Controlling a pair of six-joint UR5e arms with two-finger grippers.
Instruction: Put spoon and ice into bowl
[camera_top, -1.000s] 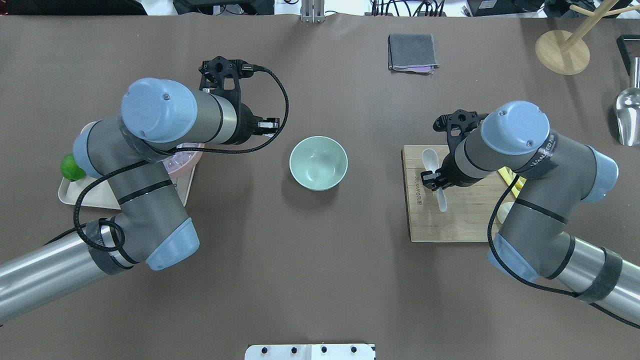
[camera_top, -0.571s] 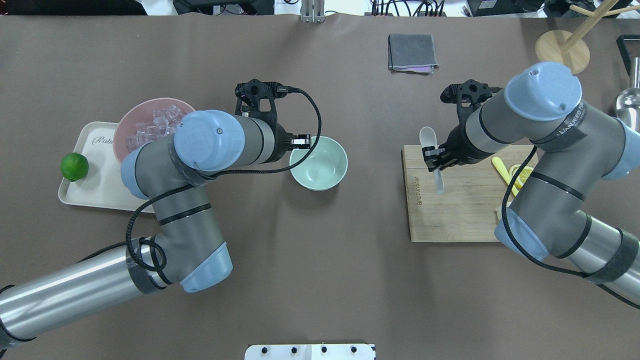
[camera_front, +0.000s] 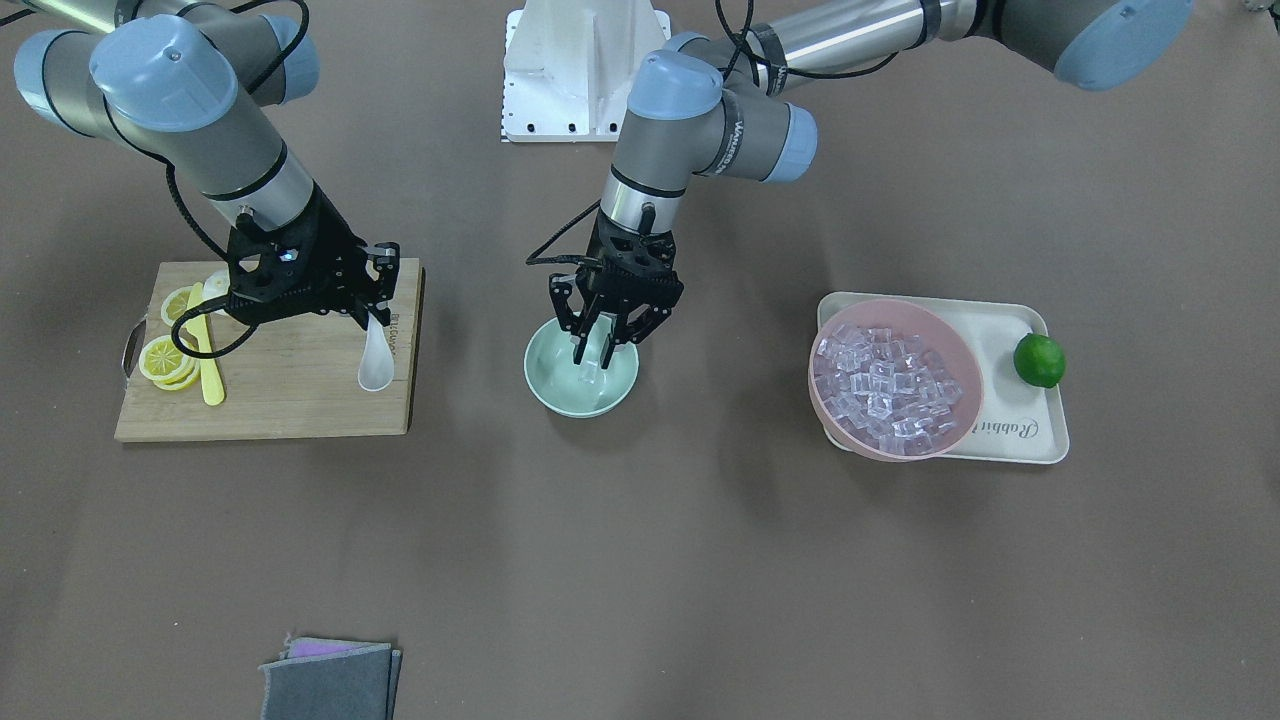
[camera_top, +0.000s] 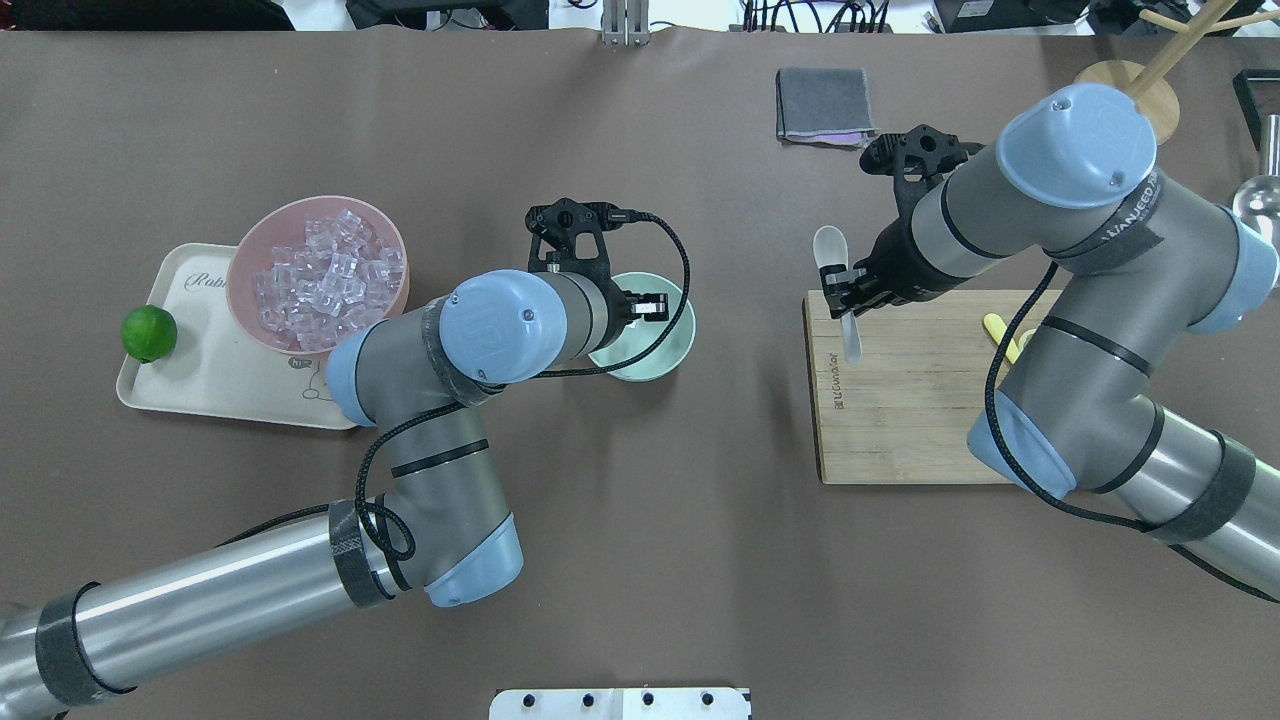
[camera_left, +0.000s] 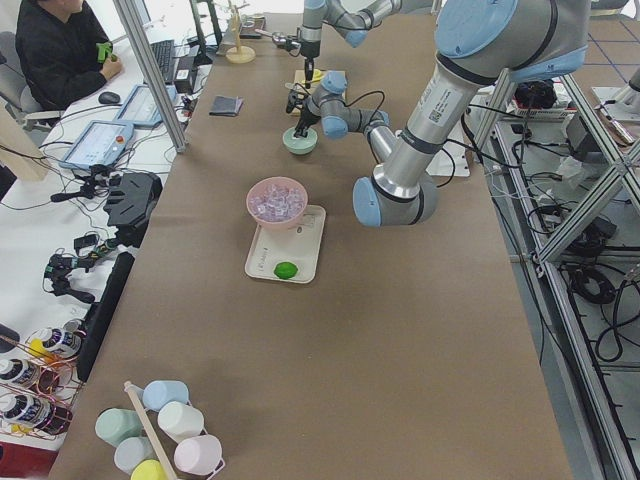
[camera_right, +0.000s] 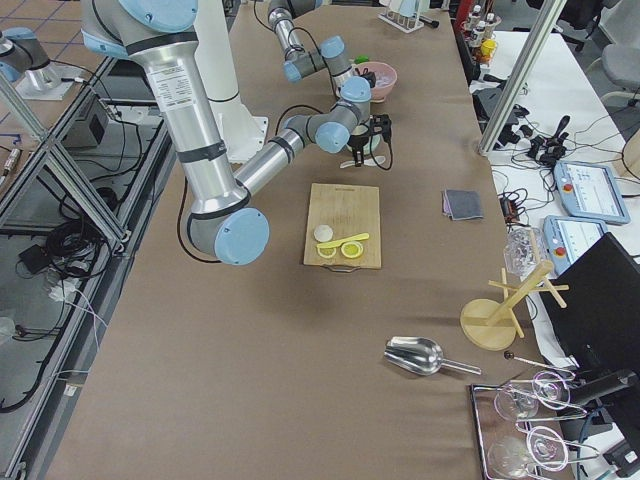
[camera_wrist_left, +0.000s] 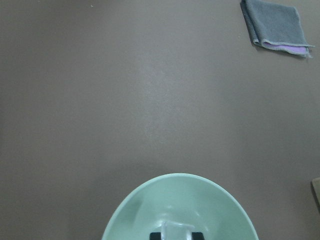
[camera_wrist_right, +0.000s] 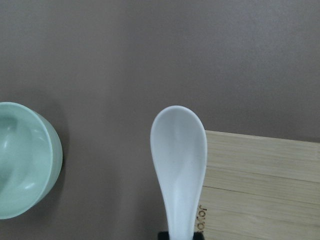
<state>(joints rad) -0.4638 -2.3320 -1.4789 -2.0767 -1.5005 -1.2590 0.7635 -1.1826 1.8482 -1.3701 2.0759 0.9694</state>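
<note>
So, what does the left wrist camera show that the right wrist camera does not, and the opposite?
Only the left wrist view: the folded grey cloth at top right, and one clear ice cube pinched at the bottom edge, over the bowl. Only the right wrist view: the white spoon, gripped by its handle, its scoop reaching past the wooden board. Both: the mint-green bowl and the brown table; a sliver at the left wrist view's right edge may be the board.

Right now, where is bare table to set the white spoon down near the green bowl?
Bare brown table lies between the small mint-green bowl and the wooden cutting board, and nearer the robot. Crowded: the bowl, under the left gripper holding an ice cube; the board's right end, with lemon slices and a yellow plastic knife.
</note>
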